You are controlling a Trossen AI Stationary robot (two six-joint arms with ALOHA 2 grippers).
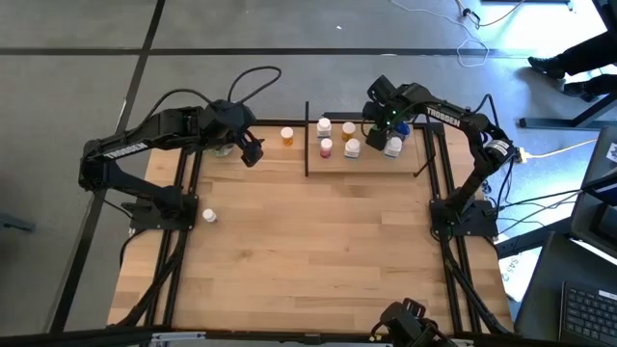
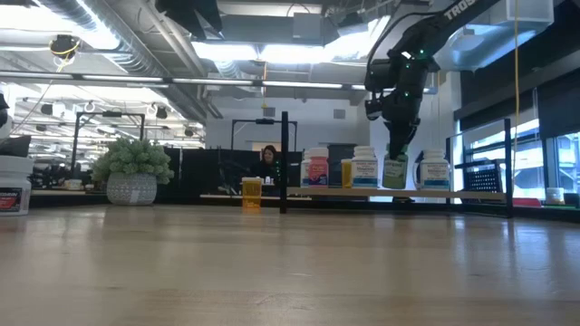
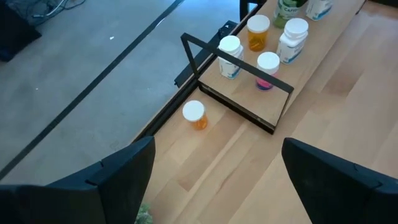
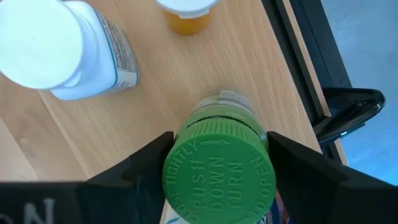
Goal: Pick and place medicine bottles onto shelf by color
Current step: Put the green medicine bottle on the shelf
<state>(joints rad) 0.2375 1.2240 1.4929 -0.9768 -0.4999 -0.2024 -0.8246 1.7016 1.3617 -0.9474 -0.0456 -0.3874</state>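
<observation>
Now your right gripper [image 4: 214, 177] holds the green-capped bottle [image 4: 217, 171] upright over the shelf [image 1: 410, 159]; placing is in hand; next, release squarely; your left gripper [image 3: 211, 180] waits wide.

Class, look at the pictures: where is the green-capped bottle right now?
The green-capped bottle stands on the shelf at the table's far right, between the right gripper fingers, beside a white bottle and an orange bottle.

We see a light, smooth wooden shelf [image 1: 371, 164] framed in thin matt black metal; on it, a green bottle's [image 4: 217, 168] plastic cap looks matt and embossed.
</observation>
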